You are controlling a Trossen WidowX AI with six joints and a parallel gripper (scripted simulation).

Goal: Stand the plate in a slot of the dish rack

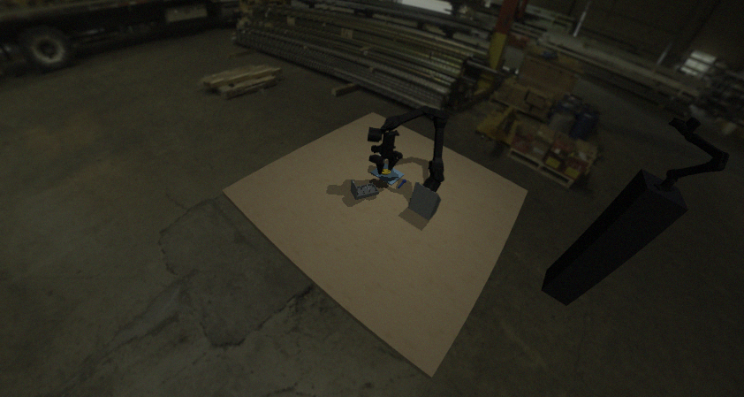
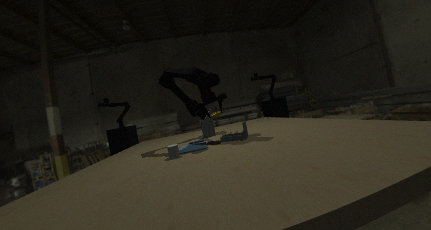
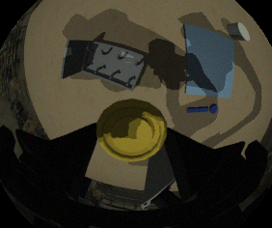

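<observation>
A yellow round plate [image 1: 385, 171] [image 2: 215, 114] [image 3: 131, 137] is held in the air by opposite sides of its rim, between the two fingers of my gripper [image 1: 385, 171] [image 2: 215, 113] [image 3: 131, 129]. Its face is turned to the wrist camera, and it looks somewhat tilted in the exterior view. The grey dish rack [image 1: 366, 190] [image 2: 233, 139] [image 3: 111, 63] stands on the table, with short curved prongs in rows and a tall panel at one end. The plate is above the rack's level and off to its side, not touching it.
A light-blue mat [image 2: 194, 149] [image 3: 213, 48] lies beside the rack, with a small blue utensil [image 1: 401, 184] [image 2: 197, 142] [image 3: 198, 109] near it. A pale cylinder [image 2: 173, 151] [image 3: 237, 31] stands at the mat's far side. A grey block [image 1: 424, 202] [image 2: 208, 128] stands by the arm's base.
</observation>
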